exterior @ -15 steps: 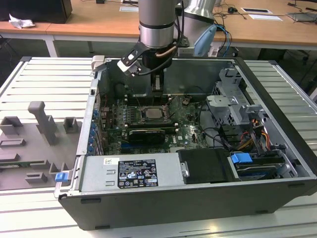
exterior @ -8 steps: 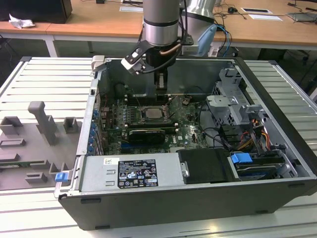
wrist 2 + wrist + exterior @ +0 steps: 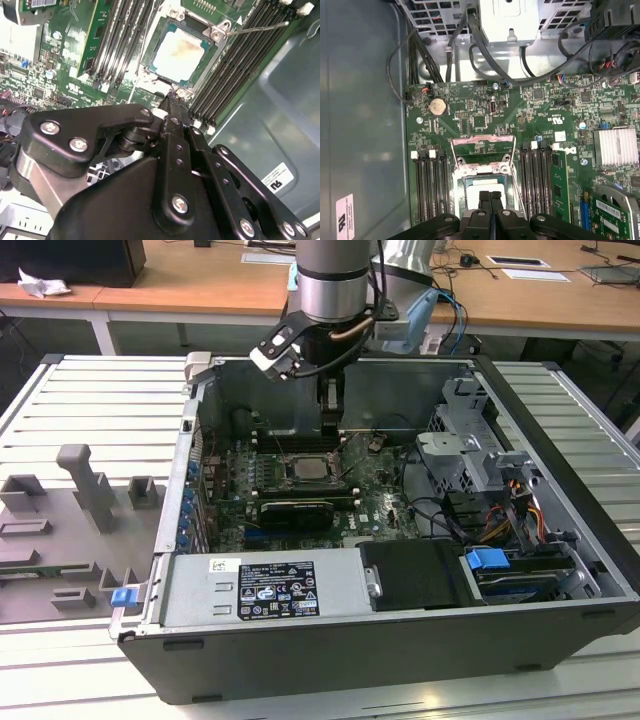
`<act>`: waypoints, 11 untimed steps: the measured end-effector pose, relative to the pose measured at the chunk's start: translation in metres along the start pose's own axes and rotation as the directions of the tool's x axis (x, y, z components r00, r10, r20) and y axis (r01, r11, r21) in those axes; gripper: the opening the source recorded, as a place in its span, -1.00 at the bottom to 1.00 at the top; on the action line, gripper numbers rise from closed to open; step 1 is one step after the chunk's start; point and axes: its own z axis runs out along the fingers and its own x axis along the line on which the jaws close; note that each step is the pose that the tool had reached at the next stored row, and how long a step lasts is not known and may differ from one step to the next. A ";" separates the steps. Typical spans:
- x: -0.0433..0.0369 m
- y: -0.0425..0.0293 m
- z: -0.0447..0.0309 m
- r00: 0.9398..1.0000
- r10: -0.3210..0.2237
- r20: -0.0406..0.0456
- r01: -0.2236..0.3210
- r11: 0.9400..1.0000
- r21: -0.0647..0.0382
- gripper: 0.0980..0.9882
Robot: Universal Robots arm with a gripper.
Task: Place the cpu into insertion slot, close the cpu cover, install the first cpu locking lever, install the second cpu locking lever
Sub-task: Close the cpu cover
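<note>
The cpu (image 3: pixel 305 469) lies flat in the insertion slot (image 3: pixel 216 34) on the green motherboard, its pale metal top (image 3: pixel 180 52) facing up. The cpu cover (image 3: pixel 482 141), a silver frame with a cut-out middle, stands tilted open at the slot's far edge in the first wrist view. My gripper (image 3: pixel 330 433) hangs inside the case just above the socket. It is shut with nothing between the fingers (image 3: pixel 172 97). Its black fingertips (image 3: pixel 490 195) overlap the cpu's (image 3: pixel 471 192) edge. I cannot tell whether they touch the cover. A thin wire locking lever (image 3: pixel 255 27) sticks out unlatched beside the socket.
Long black memory slots (image 3: pixel 432 185) flank the socket on both sides. A metal drive cage (image 3: pixel 465 445) and cables (image 3: pixel 500 510) crowd the exterior view's right. The power supply (image 3: pixel 265 590) sits at the front. Grey fixture blocks (image 3: pixel 90 490) stand outside the case.
</note>
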 end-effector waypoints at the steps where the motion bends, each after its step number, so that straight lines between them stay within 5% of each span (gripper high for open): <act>1: 0.0001 0.0019 -0.0006 1.000 0.000 0.000 0.000 1.000 0.000 -0.98; 4: 0.0019 0.0106 -0.0052 1.000 0.000 0.003 0.000 1.000 0.000 -0.98; 11: 0.0024 0.0126 -0.0056 1.000 0.000 0.004 0.000 1.000 0.000 -0.98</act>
